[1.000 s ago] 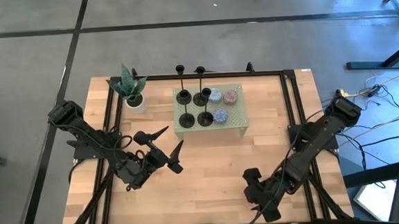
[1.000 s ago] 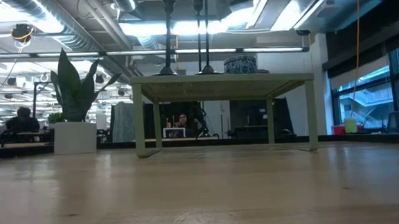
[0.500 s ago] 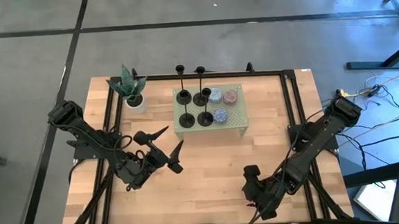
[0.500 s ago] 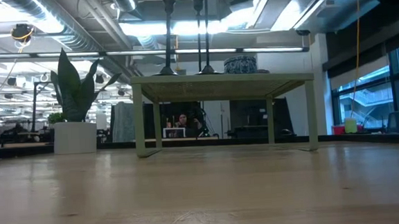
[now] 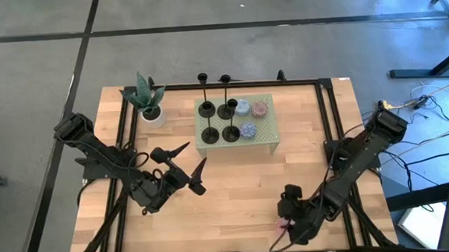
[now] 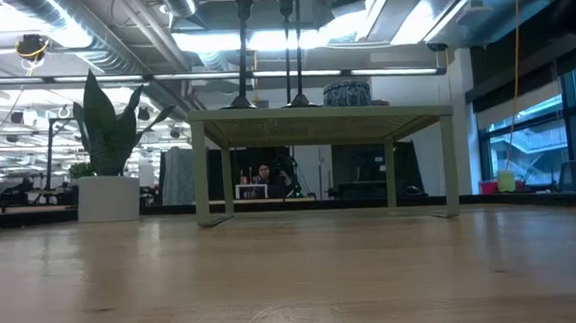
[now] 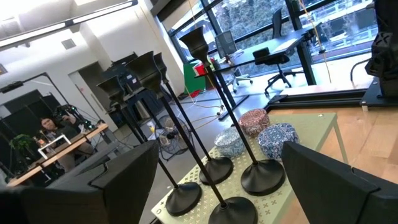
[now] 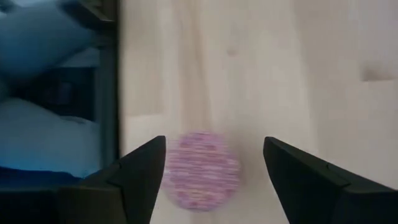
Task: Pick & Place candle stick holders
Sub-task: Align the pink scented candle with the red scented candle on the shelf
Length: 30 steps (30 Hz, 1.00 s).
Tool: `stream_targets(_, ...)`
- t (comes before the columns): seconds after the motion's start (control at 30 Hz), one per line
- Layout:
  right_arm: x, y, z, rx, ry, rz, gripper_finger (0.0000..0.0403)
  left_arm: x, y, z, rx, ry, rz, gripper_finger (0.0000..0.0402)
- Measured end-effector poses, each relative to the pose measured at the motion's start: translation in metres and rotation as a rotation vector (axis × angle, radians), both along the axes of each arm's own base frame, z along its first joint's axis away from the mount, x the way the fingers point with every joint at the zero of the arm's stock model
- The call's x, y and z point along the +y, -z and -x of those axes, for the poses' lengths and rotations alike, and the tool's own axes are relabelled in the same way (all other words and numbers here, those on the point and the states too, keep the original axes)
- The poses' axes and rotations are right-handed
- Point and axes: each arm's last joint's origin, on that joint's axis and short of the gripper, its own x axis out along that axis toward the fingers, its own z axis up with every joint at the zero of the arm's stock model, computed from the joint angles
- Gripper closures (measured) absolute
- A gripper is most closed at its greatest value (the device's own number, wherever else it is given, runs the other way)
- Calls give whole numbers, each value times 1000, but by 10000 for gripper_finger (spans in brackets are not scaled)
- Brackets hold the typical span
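Note:
Several black candle stick holders (image 5: 218,122) stand by their disc bases on a pale green stand (image 5: 266,137) at the table's far middle; the left wrist view shows them close by (image 7: 214,168). My left gripper (image 5: 186,164) hangs open and level, left of the stand and aimed at it, empty. My right gripper (image 5: 287,230) is open at the table's near edge, pointing steeply down. A speckled pink puck (image 8: 200,169) lies on the table between its fingers; whether a finger touches it cannot be told. The same pink puck (image 5: 281,226) shows from above.
On the stand beside the holders lie two blue pucks (image 5: 244,118) and a pink puck (image 5: 260,106). A potted green plant (image 5: 146,101) stands at the far left. A black frame rail (image 5: 330,135) runs along the table's edges. Bare wood lies between the stand and the near edge.
My right gripper has rolled about its own axis and sunk a little near the table's front edge. The pink puck, hidden under it in the earlier high views, now shows beside its fingers. My left arm has kept still.

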Motion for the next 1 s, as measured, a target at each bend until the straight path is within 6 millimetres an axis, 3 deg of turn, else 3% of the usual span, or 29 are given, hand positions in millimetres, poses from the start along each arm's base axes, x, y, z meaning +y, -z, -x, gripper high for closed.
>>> stream_targets(0.17,9,1,1,-58,-23,-78,88,0,0,0,0,0,0,64)
stream_targets(0.43,7,3,4,-17,-34,-59,19,0,0,0,0,0,0,64)
stream_targets(0.63,12,-1,0,-75,-28,-117,12,0,0,0,0,0,0,64)
stream_targets(1.0,7,-2,-2,-157,129,-61,12,0,0,0,0,0,0,64)
